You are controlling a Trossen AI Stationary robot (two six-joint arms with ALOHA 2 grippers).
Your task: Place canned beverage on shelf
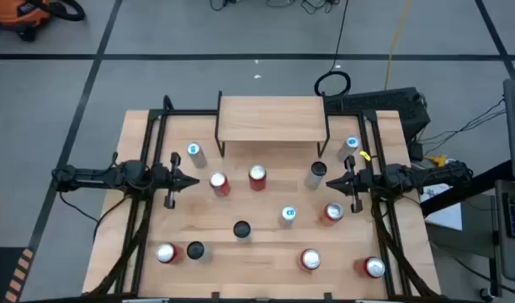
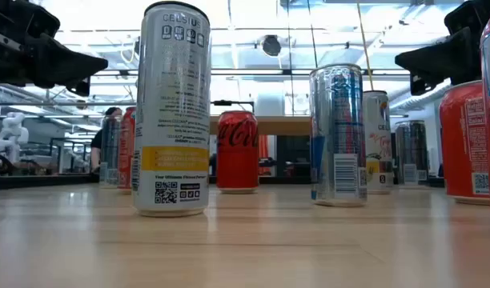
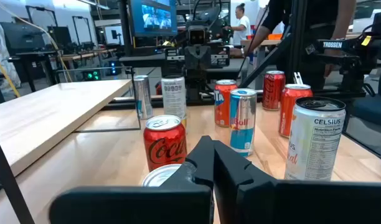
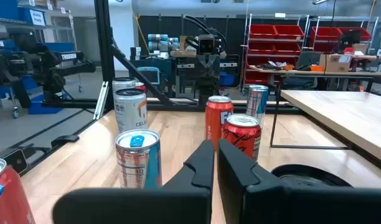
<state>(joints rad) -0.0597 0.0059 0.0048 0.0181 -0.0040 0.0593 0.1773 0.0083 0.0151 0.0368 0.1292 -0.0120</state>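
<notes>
The shelf (image 1: 272,118), a light wooden top on thin black legs, stands at the table's far middle with nothing on it. Several beverage cans stand upright on the tabletop, among them a red can (image 1: 219,183), a red Coca-Cola can (image 3: 165,142), a dark can (image 1: 316,174) and a blue-and-silver can (image 3: 243,121). My left gripper (image 1: 195,180) hovers shut at the left, pointing level toward the red can, just short of it. My right gripper (image 1: 331,179) hovers shut at the right, pointing toward the dark can (image 4: 309,177), close beside it. Neither holds anything.
More cans stand near the table's front edge (image 1: 165,252), (image 1: 310,259), (image 1: 374,268) and at the far right (image 1: 352,145). A tall white Celsius can (image 2: 172,112) stands close to the low camera. Black frame rails (image 1: 148,151) run along both sides of the table.
</notes>
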